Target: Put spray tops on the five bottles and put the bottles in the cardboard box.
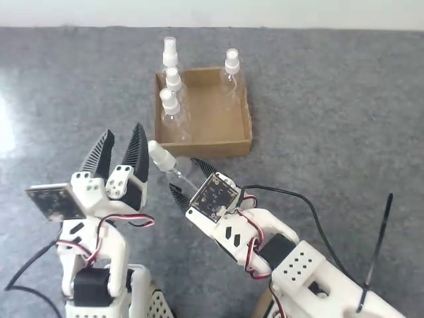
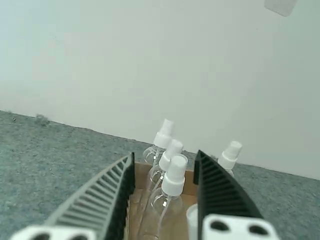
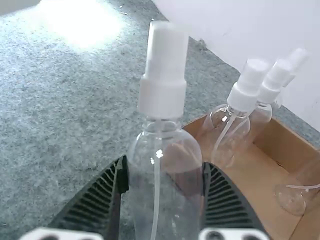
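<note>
The cardboard box (image 1: 246, 136) lies at the far middle of the table. Several clear bottles with white spray tops stand in it: three along one side (image 1: 173, 106) and one (image 1: 231, 76) at the other. My right gripper (image 1: 184, 175) is shut on another clear bottle (image 1: 173, 169) with a spray top (image 1: 159, 154), held just in front of the box's near wall. The right wrist view shows that bottle (image 3: 162, 165) between the jaws of my right gripper (image 3: 163, 165). My left gripper (image 1: 123, 130) is open, raised just beside the held bottle; through my left gripper (image 2: 165, 156) the boxed bottles (image 2: 170, 185) appear.
Grey carpet-like table surface (image 1: 331, 99) spreads around the box on all sides. A black cable (image 1: 311, 212) runs from the right arm across the near right. A pale wall (image 2: 150, 60) stands behind the table.
</note>
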### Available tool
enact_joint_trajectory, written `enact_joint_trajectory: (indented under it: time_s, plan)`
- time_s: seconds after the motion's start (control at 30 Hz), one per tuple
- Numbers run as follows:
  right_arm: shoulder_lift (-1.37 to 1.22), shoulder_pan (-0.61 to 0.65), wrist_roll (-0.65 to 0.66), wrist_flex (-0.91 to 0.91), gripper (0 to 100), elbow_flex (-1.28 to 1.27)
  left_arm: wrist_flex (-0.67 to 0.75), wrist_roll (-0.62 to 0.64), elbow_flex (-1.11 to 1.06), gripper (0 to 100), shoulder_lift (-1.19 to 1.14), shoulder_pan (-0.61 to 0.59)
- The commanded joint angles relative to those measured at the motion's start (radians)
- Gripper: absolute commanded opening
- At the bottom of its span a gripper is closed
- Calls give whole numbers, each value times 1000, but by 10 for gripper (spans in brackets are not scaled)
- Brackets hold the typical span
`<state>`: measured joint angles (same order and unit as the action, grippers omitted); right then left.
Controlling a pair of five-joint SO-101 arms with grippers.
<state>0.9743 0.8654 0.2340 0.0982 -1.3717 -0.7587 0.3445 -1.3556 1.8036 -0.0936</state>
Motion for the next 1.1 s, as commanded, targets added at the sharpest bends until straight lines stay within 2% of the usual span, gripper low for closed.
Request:
enact_joint_trajectory:
  time_s: [0.0, 0.2, 0.37, 1.07]
  plan:
    - [39, -13, 0, -28, 84, 21, -20, 9, 5, 177, 18, 2]
    - [39, -15, 0, -28, 84, 21, -106, -46, 1, 177, 18, 3]
    - [39, -15, 0, -28, 84, 21, -169, -44, 1, 177, 18, 3]
    - [39, -16, 0, -28, 84, 18, -180, -48, 10, 177, 18, 2]
